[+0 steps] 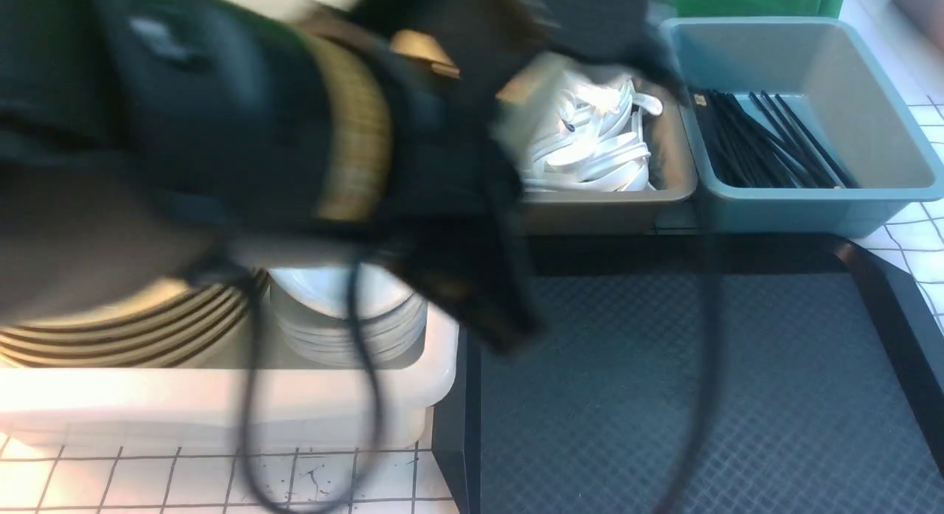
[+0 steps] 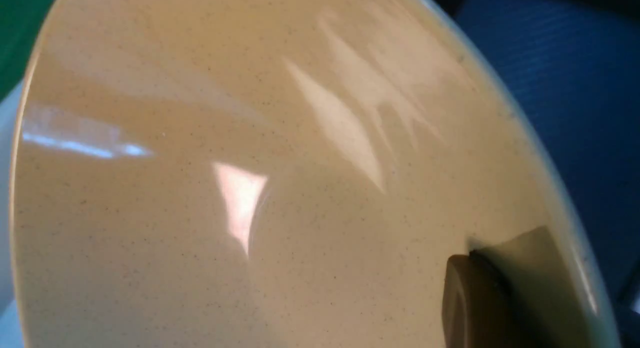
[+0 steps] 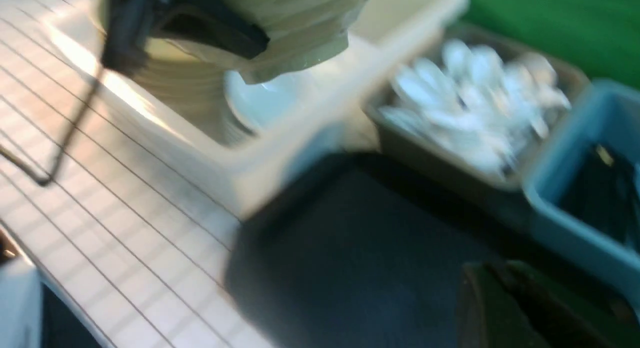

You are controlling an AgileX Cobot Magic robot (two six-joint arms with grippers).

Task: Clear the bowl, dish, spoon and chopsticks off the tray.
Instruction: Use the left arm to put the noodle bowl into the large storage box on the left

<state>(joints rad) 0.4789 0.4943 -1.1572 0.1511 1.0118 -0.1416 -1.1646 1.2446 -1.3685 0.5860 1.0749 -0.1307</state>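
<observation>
The mustard-yellow bowl (image 2: 250, 188) fills the left wrist view, and one of the fingers (image 2: 470, 298) presses on its inner wall near the rim. My left gripper (image 2: 477, 273) is shut on the bowl. In the front view the bowl (image 1: 88, 248) is a blurred shape hanging over the spoons in the grey bin. My right gripper (image 3: 500, 298) is almost shut, high over the black tray (image 1: 664, 389). Nothing shows on the visible part of the tray. The dish, spoon and chopsticks cannot be told from those lying in the bins.
A white bin (image 1: 221, 403) left of the tray holds a stack of yellow bowls (image 1: 125, 337) and a stack of white dishes (image 1: 346, 322). Behind the tray stand a grey bin of white spoons (image 1: 597, 153) and a blue-grey bin of black chopsticks (image 1: 767, 145). Cables hang from the left arm (image 1: 221, 116).
</observation>
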